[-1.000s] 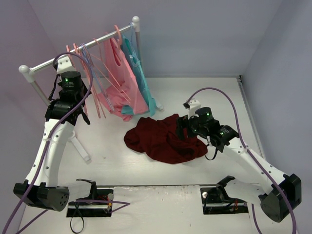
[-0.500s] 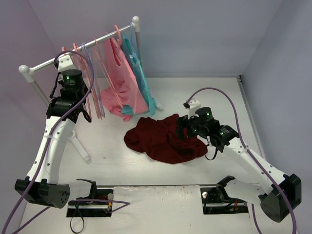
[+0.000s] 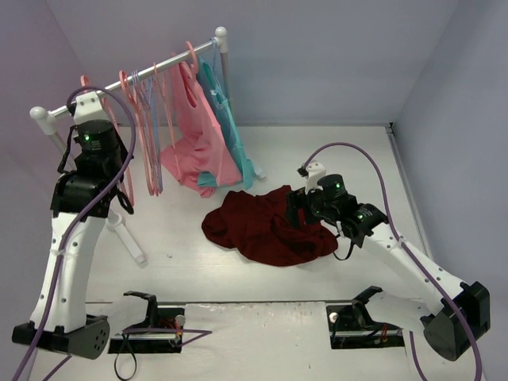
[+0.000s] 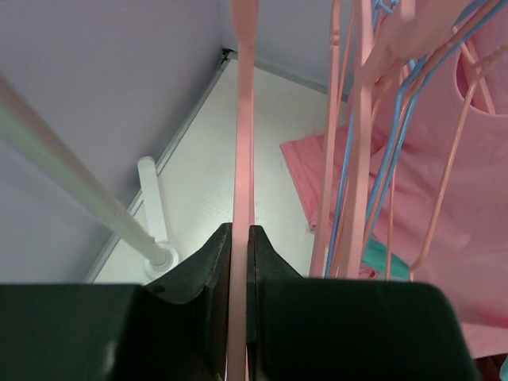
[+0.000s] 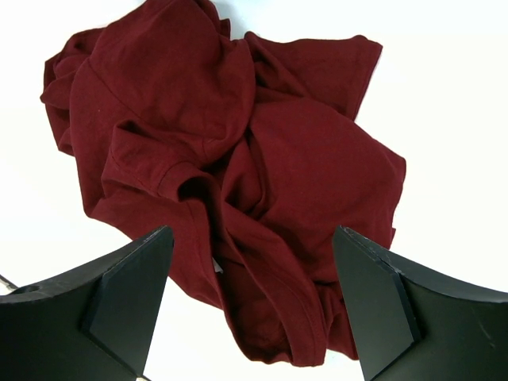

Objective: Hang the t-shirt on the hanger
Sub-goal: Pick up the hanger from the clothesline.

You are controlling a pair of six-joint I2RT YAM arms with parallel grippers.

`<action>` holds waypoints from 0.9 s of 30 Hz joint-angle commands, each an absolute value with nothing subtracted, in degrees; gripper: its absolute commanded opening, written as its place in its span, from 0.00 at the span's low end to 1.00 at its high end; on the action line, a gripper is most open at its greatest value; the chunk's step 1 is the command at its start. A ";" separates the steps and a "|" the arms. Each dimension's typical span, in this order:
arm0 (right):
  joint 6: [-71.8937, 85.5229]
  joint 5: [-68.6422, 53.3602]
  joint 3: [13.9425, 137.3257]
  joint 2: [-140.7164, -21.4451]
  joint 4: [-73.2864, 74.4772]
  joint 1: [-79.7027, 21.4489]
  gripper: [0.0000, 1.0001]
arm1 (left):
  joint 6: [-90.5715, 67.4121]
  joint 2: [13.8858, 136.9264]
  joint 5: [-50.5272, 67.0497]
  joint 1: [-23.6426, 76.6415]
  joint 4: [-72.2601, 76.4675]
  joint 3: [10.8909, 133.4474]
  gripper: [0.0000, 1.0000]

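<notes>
Left wrist view: only one straight salmon strip of the hanger [image 4: 242, 119] to go on, hook and shoulders cut off past the frame. Pinched hard between the black fingers of the left gripper [image 4: 238, 298], no gap on either side. From above, that grip hidden under the left wrist, near the left end of the rail [image 3: 173, 57]; held hanger not separable there from the other thin pink lines. Further right along the rail, a bunch of spare hangers [image 3: 149, 143], then a pink garment [image 3: 198, 131] and a teal garment [image 3: 238, 147], each partly covering the next. Well in front of the rail's right end, the t-shirt [image 3: 262, 226], crumpled in a dark red heap, right edge masked by the right gripper [image 5: 252, 234]; jaws spread wide over the cloth, grasping nothing.

Compared with a second ago: left wrist shifted toward the rail's left end, hanger drawn away from the bunch, grip tightened. No change to the t-shirt or the right arm.

White table [image 3: 182, 262] underneath, flat and matte. Pale lilac walls [image 3: 317, 55] behind the rail and at both sides.
</notes>
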State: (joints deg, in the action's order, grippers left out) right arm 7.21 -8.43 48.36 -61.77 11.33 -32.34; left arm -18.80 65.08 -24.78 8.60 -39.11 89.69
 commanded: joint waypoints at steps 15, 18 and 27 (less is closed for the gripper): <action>8.65 -0.62 51.54 -61.32 8.71 -32.44 0.78 | -11.74 34.01 -10.91 8.44 -56.53 76.43 0.00; 9.40 2.15 52.08 -61.70 8.74 -32.34 0.78 | -10.73 33.66 -4.54 8.66 -62.66 77.43 0.00; 9.74 4.65 54.04 -63.73 8.61 -32.34 0.78 | -12.70 34.12 0.72 12.17 -76.71 77.42 0.00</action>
